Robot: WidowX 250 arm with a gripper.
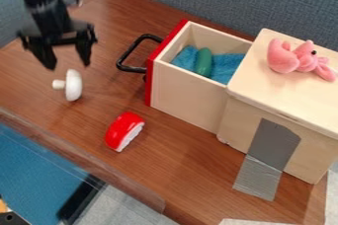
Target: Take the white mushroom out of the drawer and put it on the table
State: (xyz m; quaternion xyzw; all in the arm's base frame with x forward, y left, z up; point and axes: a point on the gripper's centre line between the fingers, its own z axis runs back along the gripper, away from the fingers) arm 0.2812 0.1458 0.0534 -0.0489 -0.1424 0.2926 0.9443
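brown wood-grain tabletop point(86, 120) runs under everything in the camera view, backed by a grey-blue fabric wall point(218, 2). at the upper left, the black two-finger gripper point(64, 60) hangs with its fingers spread wide and nothing between them. nearest to it, a white toy mushroom point(74, 85) lies on its side on the wood, just below the fingertips, stem to the left; its rounded cap and short stem probably let it settle more easily this way than upright.

nearer the front edge of the table, well apart from the gripper, rests a glossy red toy piece with a white underside point(123, 129), tipped so that the white faces lower right. to the right, a pale wooden box point(290, 103) has its red-fronted wooden drawer point(188, 95) standing open, with its black loop handle point(130, 68) pointing towards the gripper's side. the open drawer leaves its inside exposed: a crumpled blue cloth point(226, 66) lines it, likely as padding, and a green, elongated toy point(203, 62) lies on that. silver-grey tape point(259, 175) runs down the box's side onto the table, presumably to keep it from sliding. a pink plush toy point(282, 60) sits on the flat lid, which gives it level support.
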